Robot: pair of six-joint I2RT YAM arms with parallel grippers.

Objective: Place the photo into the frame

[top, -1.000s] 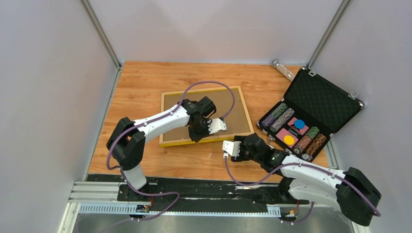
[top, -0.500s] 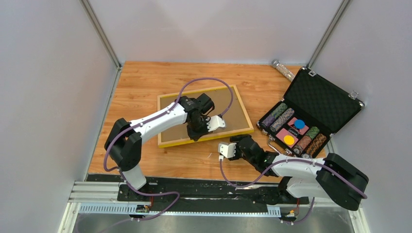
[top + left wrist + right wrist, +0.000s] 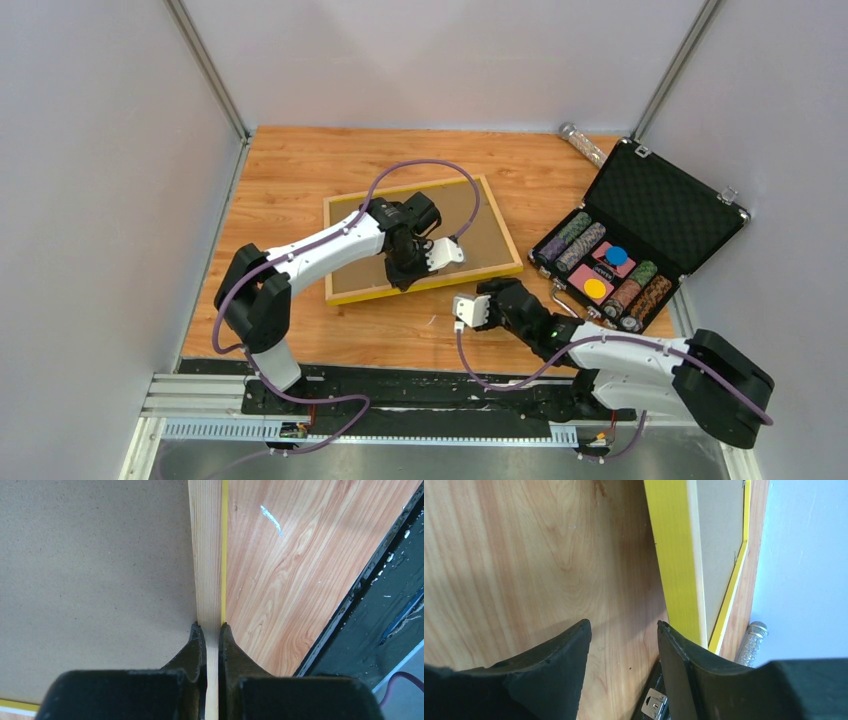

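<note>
The jaws of the left gripper [image 3: 210, 628] are pinched tight on the near rail of the frame [image 3: 360, 292], one finger [image 3: 192, 650] on the inner side against the brown backing board [image 3: 95, 580] and the other on the outer yellow face. Ahead of these jaws the pale wood rail runs straight away. The board spreads out to their left and the bare table [image 3: 280, 580] to their right.

The jaws of the right gripper [image 3: 624, 625] stand partly apart with nothing between them, only table wood below the gap. The frame's yellow side [image 3: 671, 555] rises just ahead and to the right of them, and the right finger's tip lies close beside it in the wrist view. Past the frame's far corner from these jaws a glittery silver cylinder [image 3: 751, 639] lies by the wall.

From above, the frame is back-up, with the left gripper [image 3: 412, 278] holding its near edge up off the table and the right gripper [image 3: 466, 312] just short of that edge, apart from it. Whether the photo sits under the board is hidden, so I cannot tell. Off to the right of the right jaws an open black case [image 3: 660, 205] holds rows of chips [image 3: 575, 240].
</note>
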